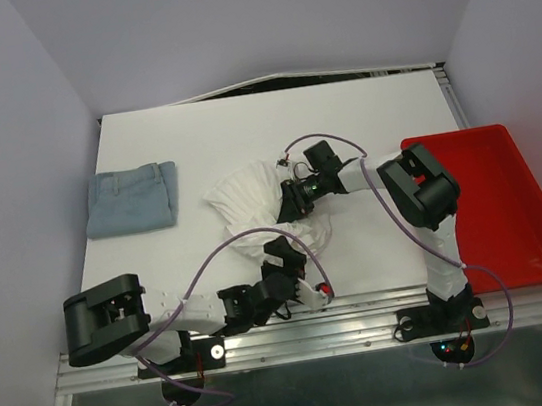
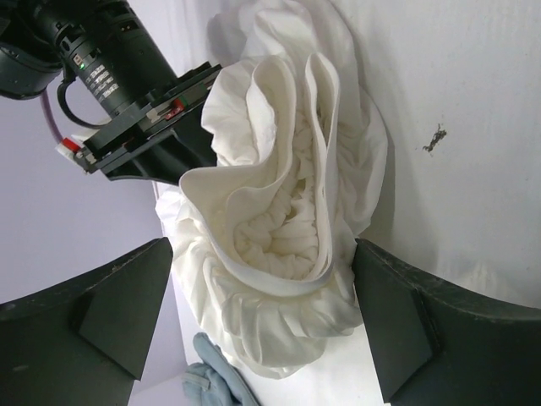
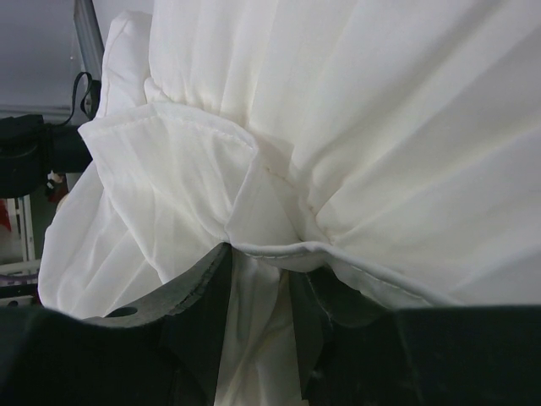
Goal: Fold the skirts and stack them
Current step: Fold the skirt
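The white pleated skirt [image 1: 245, 198] lies bunched in the middle of the table. My right gripper [image 1: 292, 201] is shut on a fold of its edge, and white cloth [image 3: 355, 127] fills the right wrist view with a strip pinched between the fingers [image 3: 258, 254]. My left gripper [image 1: 283, 254] is open at the skirt's near side. In the left wrist view its two dark fingers [image 2: 110, 304] stand wide apart with the crumpled skirt [image 2: 287, 211] just ahead between them. The folded light blue denim skirt [image 1: 132, 198] lies flat at the left and also shows in the left wrist view [image 2: 211, 379].
A red plastic tray [image 1: 517, 229] sits on the table's right side, beside the right arm. The right arm's wrist [image 2: 127, 93] hangs close over the white skirt. Purple cables loop off both arms. Walls enclose the table at the left, back and right.
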Available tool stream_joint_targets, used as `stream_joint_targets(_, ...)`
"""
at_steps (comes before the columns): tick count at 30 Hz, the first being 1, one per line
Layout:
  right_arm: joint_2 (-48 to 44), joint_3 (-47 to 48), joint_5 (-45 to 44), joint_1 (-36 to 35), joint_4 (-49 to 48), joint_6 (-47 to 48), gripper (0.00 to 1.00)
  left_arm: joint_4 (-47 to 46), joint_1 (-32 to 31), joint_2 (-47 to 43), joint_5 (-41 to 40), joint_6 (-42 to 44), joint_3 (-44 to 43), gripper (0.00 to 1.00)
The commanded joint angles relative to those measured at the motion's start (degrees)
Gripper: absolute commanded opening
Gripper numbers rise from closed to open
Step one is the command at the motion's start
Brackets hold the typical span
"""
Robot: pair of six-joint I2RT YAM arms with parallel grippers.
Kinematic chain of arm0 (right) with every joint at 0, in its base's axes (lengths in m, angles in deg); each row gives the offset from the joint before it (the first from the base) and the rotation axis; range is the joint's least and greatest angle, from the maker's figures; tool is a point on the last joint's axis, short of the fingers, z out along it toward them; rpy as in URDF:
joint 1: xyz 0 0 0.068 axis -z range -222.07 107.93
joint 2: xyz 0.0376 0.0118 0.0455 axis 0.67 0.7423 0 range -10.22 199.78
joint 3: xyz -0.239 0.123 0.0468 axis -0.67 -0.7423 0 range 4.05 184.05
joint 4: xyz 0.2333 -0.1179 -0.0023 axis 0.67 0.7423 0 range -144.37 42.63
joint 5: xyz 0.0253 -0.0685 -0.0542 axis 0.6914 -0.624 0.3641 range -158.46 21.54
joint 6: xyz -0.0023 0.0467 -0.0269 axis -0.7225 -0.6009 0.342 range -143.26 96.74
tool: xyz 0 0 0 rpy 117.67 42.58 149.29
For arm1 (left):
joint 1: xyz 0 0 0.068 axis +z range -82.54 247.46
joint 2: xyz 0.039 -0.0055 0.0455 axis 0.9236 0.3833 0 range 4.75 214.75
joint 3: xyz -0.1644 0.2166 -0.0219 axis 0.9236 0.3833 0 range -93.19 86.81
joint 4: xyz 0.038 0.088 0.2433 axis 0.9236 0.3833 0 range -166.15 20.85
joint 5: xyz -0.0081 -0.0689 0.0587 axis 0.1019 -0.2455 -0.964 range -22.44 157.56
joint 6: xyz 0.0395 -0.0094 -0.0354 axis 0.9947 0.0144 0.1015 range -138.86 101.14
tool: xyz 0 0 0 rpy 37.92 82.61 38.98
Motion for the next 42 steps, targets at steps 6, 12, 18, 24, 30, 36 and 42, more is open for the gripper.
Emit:
stream_joint_targets(6,2.56,-3.09,-5.16,-0.56,3.28,2.06,0.4,-3.99,-1.72,3.89,-5.82,0.15,-1.13,0.98)
stream_joint_targets(12,1.86,-3.79,-5.07,-0.56,3.28,2.85,0.4,-7.41,-0.58,9.44,-6.44,-1.52,-1.74,0.98)
stream_joint_targets(18,0.11,-4.23,-5.59,-0.56,5.9,5.57,0.37,-0.96,0.21,5.68,-2.76,-2.66,-2.36,0.9)
stream_joint_targets(24,-2.19,-2.31,-7.17,-0.56,7.84,5.49,0.36,26.64,0.13,-14.08,15.24,-9.69,-7.0,0.85)
stream_joint_targets(30,2.03,0.34,-7.09,-0.56,10.48,6.1,0.33,41.54,0.83,-27.3,21.17,-16.36,-14.65,0.84)
stream_joint_targets(36,3.97,-0.1,-5.86,-0.56,10.13,5.58,0.33,35.24,10.04,-16.17,20.46,-16.29,-19.14,0.6)
stream_joint_targets(42,3.62,0.25,-6.3,-0.56,10.22,5.58,0.33,26.69,12.78,-2.7,20.1,-13.65,-19.06,0.47)
